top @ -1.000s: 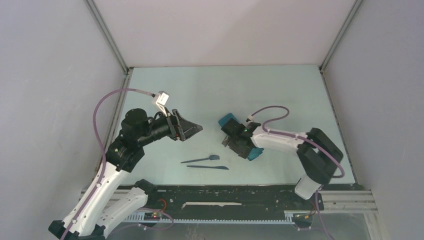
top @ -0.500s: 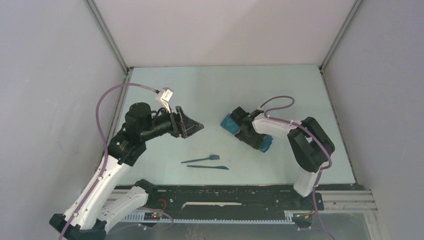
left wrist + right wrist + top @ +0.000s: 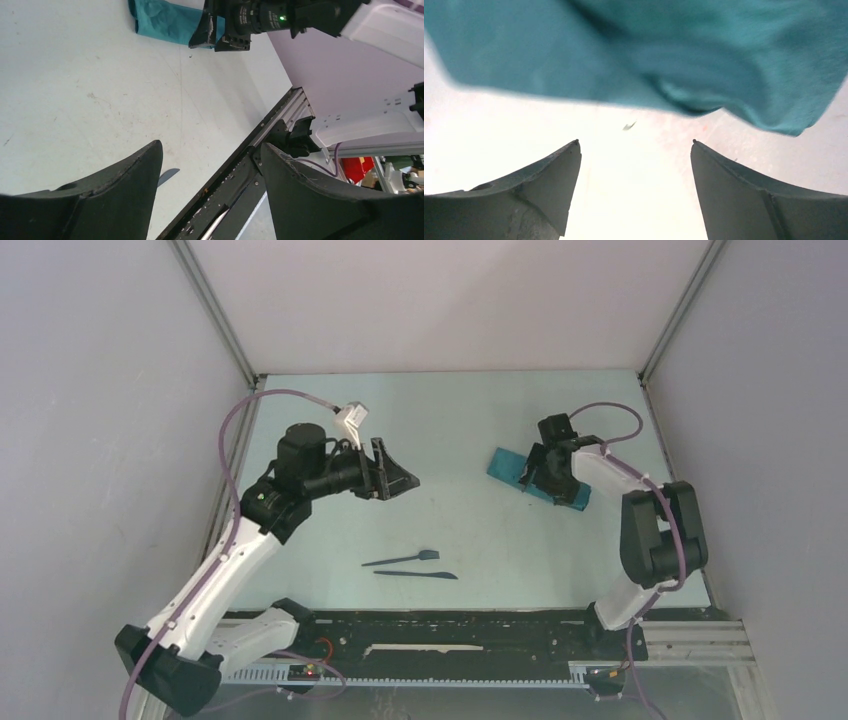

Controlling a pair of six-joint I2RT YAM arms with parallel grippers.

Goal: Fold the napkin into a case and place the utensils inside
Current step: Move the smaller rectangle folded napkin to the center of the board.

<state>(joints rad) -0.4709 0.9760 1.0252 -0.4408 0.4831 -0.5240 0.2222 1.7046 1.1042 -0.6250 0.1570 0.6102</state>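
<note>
The napkin lies folded as a narrow teal strip, the case, at the back right of the table. My right gripper sits over its middle, open. In the right wrist view the cloth lies just beyond the spread fingertips of the right gripper, with nothing between them. The fork-like utensil and the pointed knife lie side by side near the front centre. My left gripper hovers open and empty, left of the strip. In the left wrist view its jaws are apart, and the cloth shows far off.
A black rail runs along the near table edge. Grey enclosure walls and metal posts bound the table on the left, back and right. The right arm's elbow stands near the right wall.
The right gripper and the folded cloth have moved from the table's centre to the back right. The left arm has moved slightly right. The utensils have not moved.
</note>
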